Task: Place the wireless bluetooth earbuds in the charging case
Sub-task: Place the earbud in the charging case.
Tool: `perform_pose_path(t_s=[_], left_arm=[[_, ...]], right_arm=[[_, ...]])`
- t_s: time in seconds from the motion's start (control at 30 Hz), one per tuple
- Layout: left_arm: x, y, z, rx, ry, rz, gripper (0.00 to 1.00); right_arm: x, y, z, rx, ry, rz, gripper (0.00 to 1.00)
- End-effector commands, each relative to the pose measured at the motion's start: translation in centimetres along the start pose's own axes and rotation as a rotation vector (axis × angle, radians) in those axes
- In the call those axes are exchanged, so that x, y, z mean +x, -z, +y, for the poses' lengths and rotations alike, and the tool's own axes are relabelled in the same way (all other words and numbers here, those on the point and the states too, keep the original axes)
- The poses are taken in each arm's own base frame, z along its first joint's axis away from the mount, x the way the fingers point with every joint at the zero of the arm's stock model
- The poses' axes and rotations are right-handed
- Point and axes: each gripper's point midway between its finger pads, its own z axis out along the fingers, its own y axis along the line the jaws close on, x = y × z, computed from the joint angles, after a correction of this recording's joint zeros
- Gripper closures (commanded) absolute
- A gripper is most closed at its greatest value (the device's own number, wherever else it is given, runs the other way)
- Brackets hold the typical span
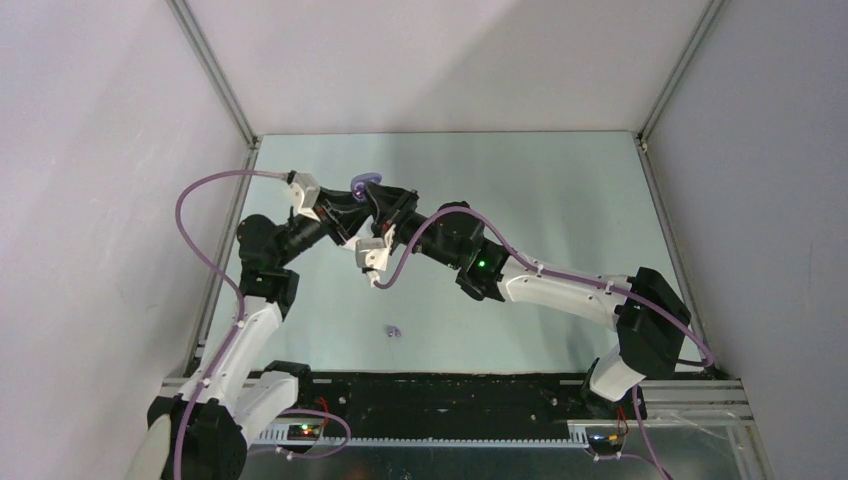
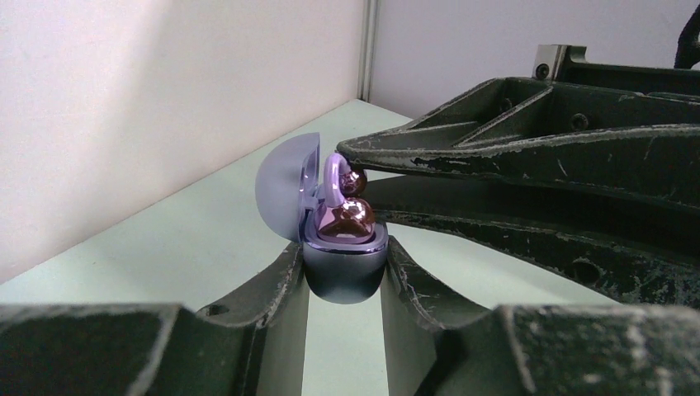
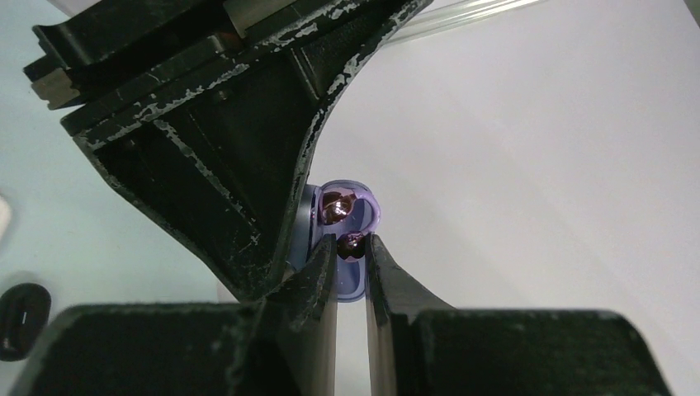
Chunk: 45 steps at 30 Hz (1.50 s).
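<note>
Left wrist view: earbud (image 2: pixel 353 180) at mouth of charging case (image 2: pixel 345 287), directly over open well, just beside seated bud (image 2: pixel 342 221); contact between them I cannot tell. Case upright, lid (image 2: pixel 285 186) swung back. Left gripper (image 2: pixel 345 268) clamps case body from both sides. Right gripper (image 3: pixel 352 249) pinches earbud, reaching in from the side. I judge needed travel: straight down into well. Spare bud (image 1: pixel 393 331) lies on table (image 1: pixel 560 200), well apart.

The left arm (image 1: pixel 245 335) and right arm (image 1: pixel 560 285) reach from the bottom corners to meet at upper centre of the top view. The left gripper (image 2: pixel 345 257) clamps its jaws on the charging case (image 2: pixel 345 282); the right gripper (image 3: pixel 352 247) pinches an earbud (image 3: pixel 353 242) between its jaws
</note>
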Motion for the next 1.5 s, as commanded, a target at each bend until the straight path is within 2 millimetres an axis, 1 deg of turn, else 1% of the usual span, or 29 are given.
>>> perform_pose_path(t_s=[0.0, 0.37, 0.43, 0.57, 0.63, 0.73, 0.77, 0.83, 0.87, 1.03, 1.07, 1.17, 1.27, 1.37, 1.4, 1.47], left_arm=[[-4.1, -0.2, -0.1, -0.025, -0.089, -0.108, 1.0], [-4.6, -0.1, -0.1, -0.034, -0.079, -0.127, 1.0], [-4.6, -0.2, -0.6, -0.006, -0.089, -0.125, 1.0], [-4.1, -0.1, -1.3, 0.039, -0.122, -0.105, 1.0], [-3.8, -0.1, -1.7, 0.066, -0.146, -0.093, 1.0], [-3.5, 0.0, -2.2, 0.095, -0.179, -0.08, 1.0], [-3.4, 0.0, -2.2, 0.099, -0.188, -0.077, 1.0], [-3.3, 0.1, -2.4, 0.106, -0.201, -0.072, 1.0], [-3.2, 0.1, -2.3, 0.104, -0.203, -0.071, 1.0], [-3.2, 0.1, -1.5, 0.053, -0.194, -0.076, 1.0], [-3.4, 0.1, -1.0, 0.032, -0.19, -0.084, 1.0], [-3.9, 0.0, -0.6, 0.007, -0.145, -0.104, 1.0], [-4.5, -0.1, -0.3, -0.002, -0.13, -0.12, 1.0], [-4.3, -0.1, -0.4, 0.007, -0.125, -0.116, 1.0], [-4.2, -0.1, -0.5, 0.009, -0.125, -0.113, 1.0], [-4.0, -0.1, -0.6, 0.013, -0.123, -0.109, 1.0]], right_arm=[[0.1, 0.0, 0.9, -0.042, 0.032, 0.017, 1.0], [0.9, 0.2, 2.1, -0.098, 0.082, 0.052, 1.0], [0.9, 0.3, 2.7, -0.124, 0.088, 0.049, 1.0], [0.5, 0.3, 2.9, -0.136, 0.087, 0.024, 1.0], [0.2, 0.2, 3.1, -0.142, 0.087, 0.006, 0.97], [-0.2, 0.2, 3.4, -0.16, 0.087, -0.018, 0.9], [-0.2, 0.2, 3.6, -0.172, 0.085, -0.026, 0.83], [-0.2, 0.4, 3.9, -0.189, 0.084, -0.033, 0.79], [-0.2, 0.4, 4.2, -0.203, 0.081, -0.038, 0.79], [0.1, 1.0, 4.5, -0.241, 0.077, -0.043, 0.78], [0.2, 1.1, 4.5, -0.245, 0.078, -0.042, 0.78], [0.4, 1.2, 4.6, -0.25, 0.08, -0.041, 0.78], [0.6, 1.1, 4.9, -0.26, 0.091, -0.044, 0.7], [0.5, 1.0, 5.1, -0.267, 0.104, -0.054, 0.68], [0.5, 1.0, 5.2, -0.269, 0.106, -0.054, 0.65], [0.5, 1.1, 5.3, -0.275, 0.106, -0.057, 0.63]])
